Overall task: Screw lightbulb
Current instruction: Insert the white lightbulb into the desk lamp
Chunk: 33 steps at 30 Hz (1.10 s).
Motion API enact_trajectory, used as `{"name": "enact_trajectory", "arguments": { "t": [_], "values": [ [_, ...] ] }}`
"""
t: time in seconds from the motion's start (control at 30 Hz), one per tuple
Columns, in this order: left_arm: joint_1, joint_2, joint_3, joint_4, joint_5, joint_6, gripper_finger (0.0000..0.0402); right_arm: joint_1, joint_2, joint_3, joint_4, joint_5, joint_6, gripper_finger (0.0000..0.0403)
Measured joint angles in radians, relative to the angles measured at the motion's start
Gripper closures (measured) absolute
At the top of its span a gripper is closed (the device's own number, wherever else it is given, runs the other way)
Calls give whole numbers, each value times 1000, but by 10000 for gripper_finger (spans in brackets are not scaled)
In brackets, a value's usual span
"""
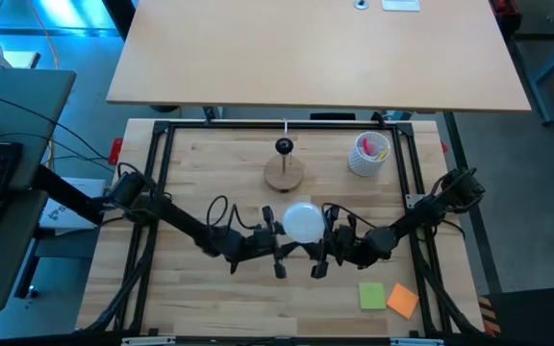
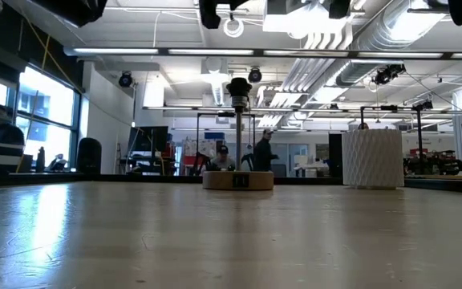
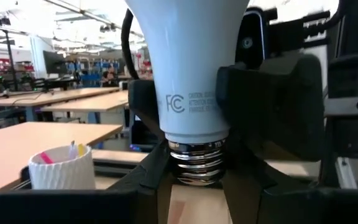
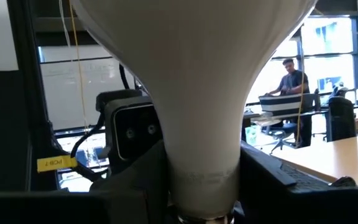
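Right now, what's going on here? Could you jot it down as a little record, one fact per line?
bulb: white, held up above the table, screw base pointing down
left gripper: fingers around the bulb's screw base
right gripper: fingers around the neck from the other side
stand: round wooden base with a black socket, farther back, no bulb in it
cup: white, pink items inside, right of the stand
notes: green and orange, front right
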Motion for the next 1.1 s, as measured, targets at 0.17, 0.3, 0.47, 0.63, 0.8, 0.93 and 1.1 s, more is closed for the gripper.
{"name": "enact_trajectory", "arguments": {
  "t": [0.17, 0.3, 0.47, 0.63, 0.8, 0.93, 1.1],
  "values": [
    [-23, -13, 0, -49, -108, 3, 303, 3, 1, -1, -36, 14, 3, 237],
    [-34, -13, -13, -53, -142, 2, 303, 4, 1, -1, -66, 13, 4, 234],
    [-34, -13, -41, -52, -147, -33, 303, 3, 1, -2, -105, 19, 39, 220],
    [-31, -13, -71, -40, -151, -51, 303, 3, 1, -2, -116, 21, 39, 184],
    [-31, -12, -82, -49, -179, -53, 303, 4, -30, -2, -177, 51, 39, 156],
    [-32, -12, -82, -86, -178, -55, 303, 4, -100, -2, -322, 48, 95, 153],
    [-32, -11, -82, -151, -162, -78, 303, -24, -201, -2, -594, -58, 261, 153]
  ]
}}
